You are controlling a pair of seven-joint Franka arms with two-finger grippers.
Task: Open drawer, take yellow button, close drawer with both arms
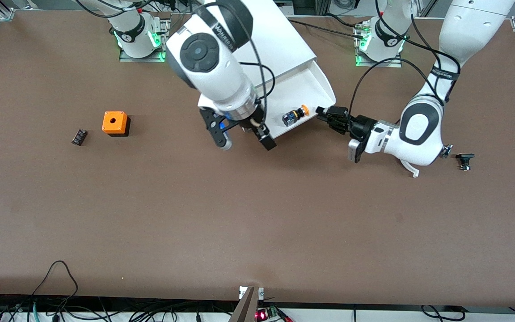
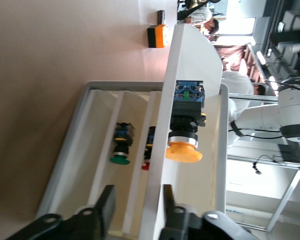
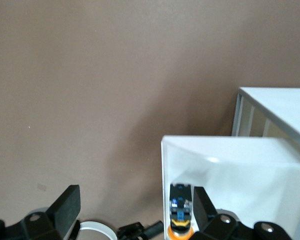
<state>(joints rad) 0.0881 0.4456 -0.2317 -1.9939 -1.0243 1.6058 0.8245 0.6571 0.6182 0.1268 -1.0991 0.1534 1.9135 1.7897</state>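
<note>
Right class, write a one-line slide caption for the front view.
Left gripper at the open drawer's front edge; right gripper open above it, near the button.
</note>
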